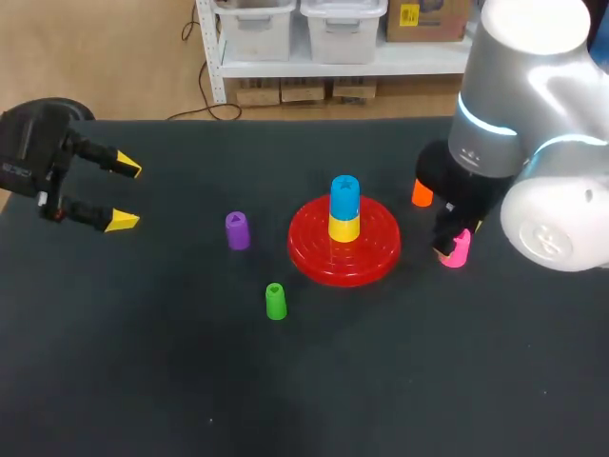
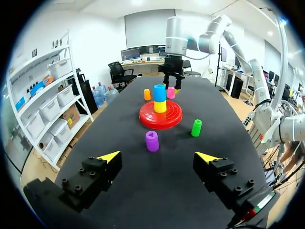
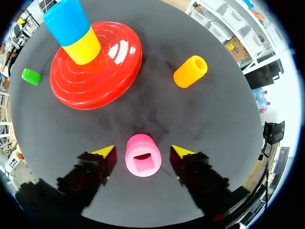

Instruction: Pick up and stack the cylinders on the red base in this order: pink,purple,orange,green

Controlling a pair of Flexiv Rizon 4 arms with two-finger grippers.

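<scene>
Right pincer (image 3: 143, 151): mine, open, low over the table (image 1: 428, 381) and astride the pink (image 3: 142, 163), one yellow tip to each side with a gap showing on both; nothing gripped. Pink: stood upright on the table, square hole up, just beside the base (image 3: 119, 57) on its right, with the orange (image 3: 189, 71) near on its far side. Left pincer (image 1: 125, 194): open, empty, at the table's left edge, well apart from every piece. Base: already carried a yellow (image 3: 86, 47) with a blue (image 3: 66, 19) on top, neither named in the order. Purple (image 1: 237, 230) and green (image 1: 275, 302): upright on the table, left of the base and in front of it. Hazards, as I judged them: had one tip met the pink first, it could have slid or toppled instead of being clamped; a shallow hold on the tips might have let it swivel on the lift; carried across, it could have struck the blue and yellow and knocked them off; and its square hole would have needed lining up, or it would have sat crooked. Markings: no writing, label or brand was legible on any piece, the base or the table.
</scene>
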